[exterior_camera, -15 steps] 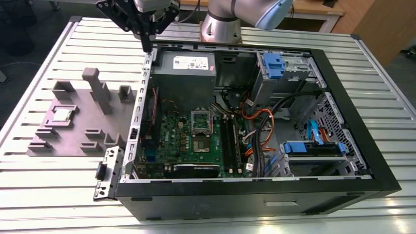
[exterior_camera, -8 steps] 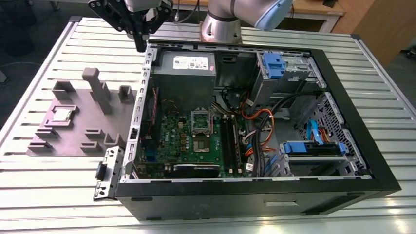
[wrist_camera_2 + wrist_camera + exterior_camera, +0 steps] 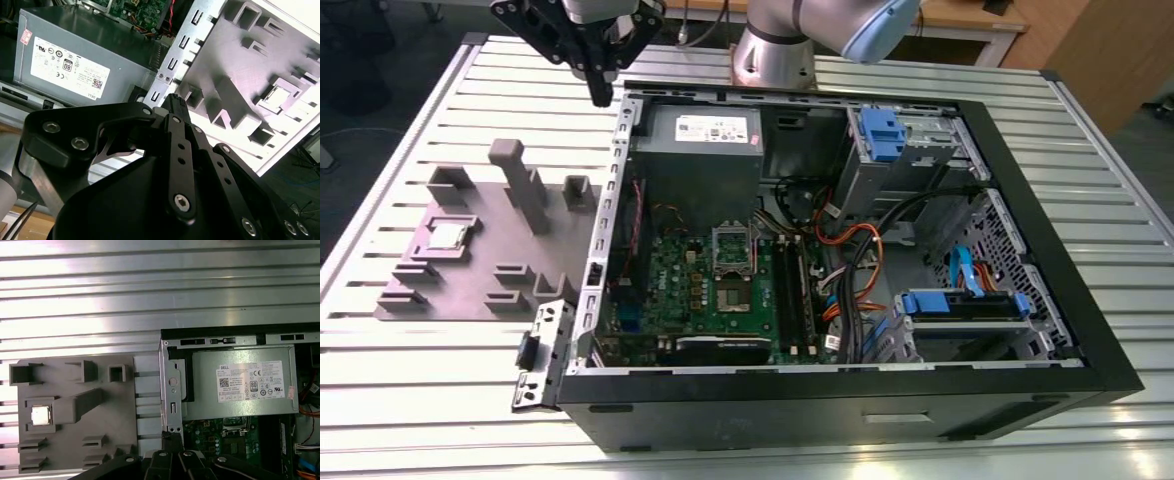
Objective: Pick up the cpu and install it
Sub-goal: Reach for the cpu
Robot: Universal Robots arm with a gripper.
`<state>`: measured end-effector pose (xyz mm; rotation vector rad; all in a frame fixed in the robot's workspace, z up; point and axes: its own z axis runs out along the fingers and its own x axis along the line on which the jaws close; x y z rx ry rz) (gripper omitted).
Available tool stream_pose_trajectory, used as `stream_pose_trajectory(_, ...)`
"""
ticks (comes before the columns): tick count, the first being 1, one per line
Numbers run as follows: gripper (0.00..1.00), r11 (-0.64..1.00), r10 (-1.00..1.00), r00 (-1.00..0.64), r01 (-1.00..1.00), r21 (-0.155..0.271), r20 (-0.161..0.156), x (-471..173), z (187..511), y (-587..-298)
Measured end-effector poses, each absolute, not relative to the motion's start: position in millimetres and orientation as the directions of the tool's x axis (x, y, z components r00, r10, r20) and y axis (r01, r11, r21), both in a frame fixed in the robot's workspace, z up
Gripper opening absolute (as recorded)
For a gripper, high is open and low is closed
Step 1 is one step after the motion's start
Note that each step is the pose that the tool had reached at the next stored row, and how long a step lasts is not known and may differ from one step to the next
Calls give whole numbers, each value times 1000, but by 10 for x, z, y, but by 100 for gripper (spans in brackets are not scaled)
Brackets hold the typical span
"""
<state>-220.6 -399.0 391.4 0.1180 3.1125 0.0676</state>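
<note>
The cpu is a small silver square lying in a recess of the grey holder plate, at the exterior view's left of the open computer case. It also appears in both wrist views, cpu and cpu. My gripper hangs above the case's far left corner, well away from the cpu. Its black fingers are shut together with nothing between them, gripper, gripper. The motherboard's silver socket frame lies inside the case.
A grey power supply with a white label fills the case's far left part. Cables, blue drive brackets and memory slots crowd the rest. Tall grey posts stand on the holder plate. Everything rests on a slatted metal table.
</note>
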Motion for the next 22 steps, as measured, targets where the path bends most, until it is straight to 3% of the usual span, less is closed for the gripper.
stream_pose_trajectory(22, 11, 996, 76, -997, 75, 44, -24, -2301, 3912, -3990)
